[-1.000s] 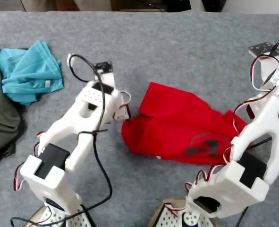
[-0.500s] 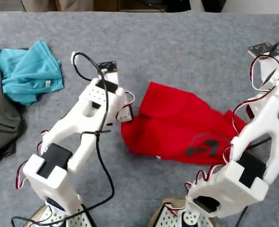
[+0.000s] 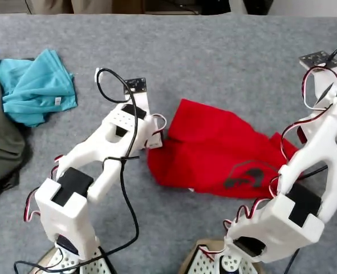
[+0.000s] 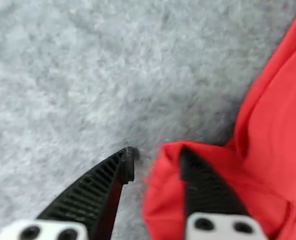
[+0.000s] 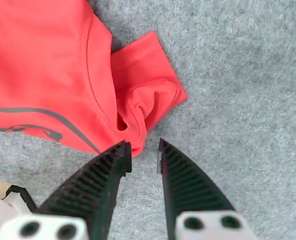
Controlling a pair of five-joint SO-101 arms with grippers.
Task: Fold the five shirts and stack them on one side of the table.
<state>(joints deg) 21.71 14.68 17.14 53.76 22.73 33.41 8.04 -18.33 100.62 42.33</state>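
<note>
Left claw (image 4: pixel 157 156) is open fairly narrow and straddles the turned-up edge of the red shirt (image 3: pixel 214 151). One finger is down on the grey table (image 3: pixel 225 51), the other lies on the cloth. It's not pinched yet as far as I can tell (there's a gap beside the fabric). My guess is it sits there to grab that edge for a fold.

In the high view that arm stretches from the lower left toward the middle, wrist tipped down at the shirt's left edge.

Right claw (image 5: pixel 143 150) shows just a slim gap with nothing in it, hanging over the bunched sleeve (image 5: pixel 148 100), probably lined up for a matching grip. Its arm runs up the right side of the frame.

The red shirt lies crumpled, centre-right. A teal shirt (image 3: pixel 37 85) and a dark one (image 3: pixel 0 142) sit at the left edge, well apart from it.
</note>
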